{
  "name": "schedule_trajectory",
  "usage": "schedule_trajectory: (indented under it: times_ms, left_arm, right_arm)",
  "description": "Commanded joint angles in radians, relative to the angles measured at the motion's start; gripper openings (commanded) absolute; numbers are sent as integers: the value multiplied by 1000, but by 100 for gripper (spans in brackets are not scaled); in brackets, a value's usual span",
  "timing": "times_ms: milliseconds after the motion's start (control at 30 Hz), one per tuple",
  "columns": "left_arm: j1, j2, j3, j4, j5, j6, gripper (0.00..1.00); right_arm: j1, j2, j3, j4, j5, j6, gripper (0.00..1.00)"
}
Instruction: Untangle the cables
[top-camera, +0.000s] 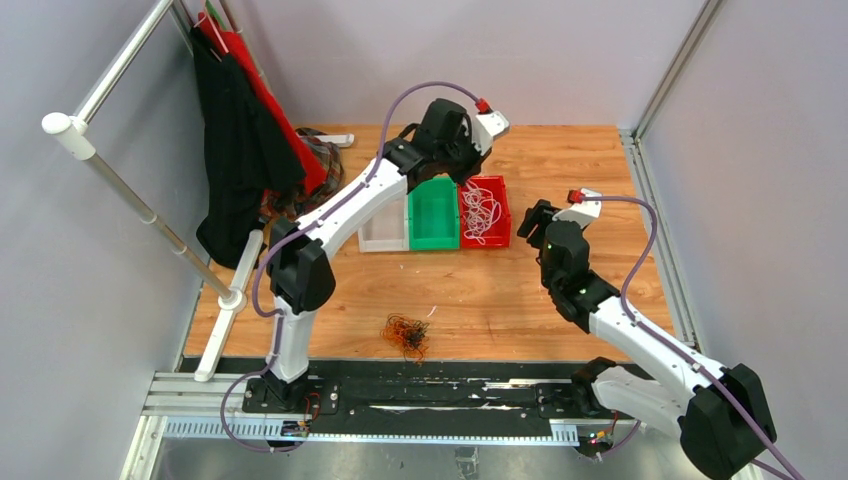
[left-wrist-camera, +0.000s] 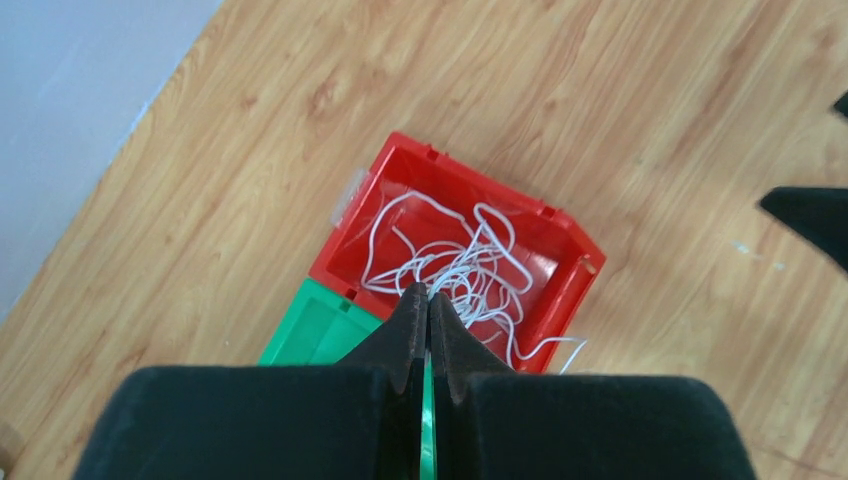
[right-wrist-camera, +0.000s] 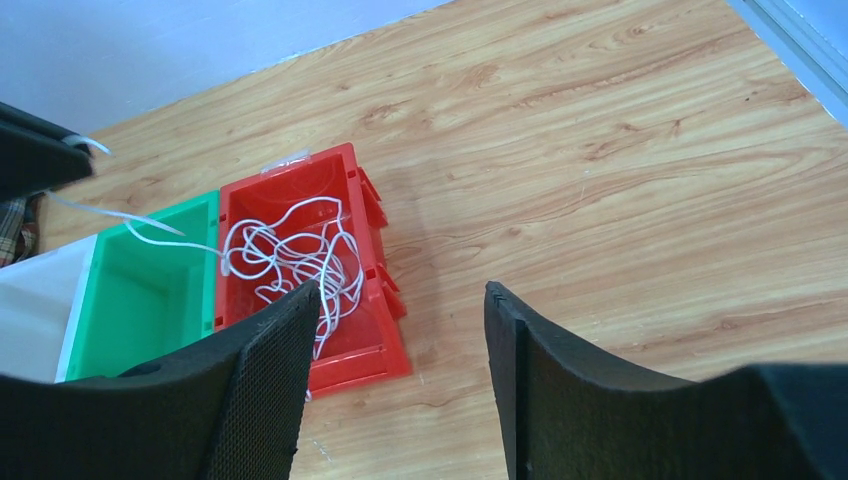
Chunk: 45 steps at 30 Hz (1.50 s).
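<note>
White cables lie looped in the red bin at the back centre of the table. My left gripper hangs over that bin, its fingers shut on a white cable. In the right wrist view a white strand runs from the red bin across the green bin up to the left gripper. My right gripper stands open over bare wood just right of the red bin, holding nothing. A small orange and black cable tangle lies near the front edge.
A green bin and a whitish bin stand in a row left of the red one. Black and red clothes hang on a rack at the left. A plaid cloth lies at the back left.
</note>
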Motion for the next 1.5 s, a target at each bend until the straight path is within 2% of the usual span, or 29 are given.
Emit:
schedule_trajectory:
  times_ms: [0,100,533,633,833,933,1000,1133,1367,1467]
  left_arm:
    - [-2,67,-30,13,-49,95,0]
    - [-7,118,6,-13,-76,136,0]
    - [-20,249,32,3,-68,99,1]
    - [-20,248,60,-29,-66,99,15]
    - [-3,225,199,-175,-75,97,54]
    - [16,167,200,-241,-55,92,75]
    - [26,113,184,-294,-50,112,84]
    - [67,-50,54,-409,4,145,92]
    - [118,-440,-483,-535,176,364,95]
    - [118,-515,-633,-534,208,351,93]
  right_arm:
    - [-16,-6,-16,1,-19,33,61]
    - [-17,6,-15,0,-20,44,59]
    - [-18,7,-4,-7,-35,54,57]
    - [-18,8,9,-9,-46,37,57]
    - [-18,-3,47,-20,-90,-10,57]
    - [-18,-4,72,-41,-109,-25,58]
    - [-18,-5,83,-45,-129,-32,59]
    - [-13,5,106,-58,-224,-39,61]
    - [45,52,125,-89,-259,-61,64]
    - [71,59,107,-73,-273,-70,61]
